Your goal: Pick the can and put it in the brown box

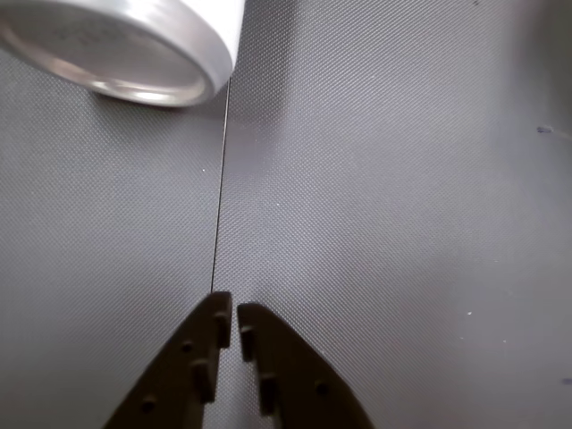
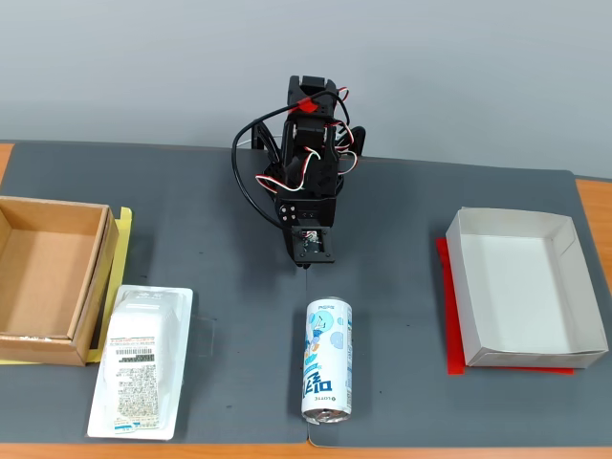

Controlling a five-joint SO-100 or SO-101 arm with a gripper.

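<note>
On the dark mat, can (image 2: 327, 360) lying flat, near tool (image 1: 234, 323), untouched.

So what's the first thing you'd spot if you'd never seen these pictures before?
Probably the can, white and blue with a cartoon on it, lying on its side in the middle of the dark mat near the front edge in the fixed view. Right behind it sits the black robot arm with red and white wires, its jaws nearly shut over the mat. Then the brown box at the left and the white box at the right.
</note>
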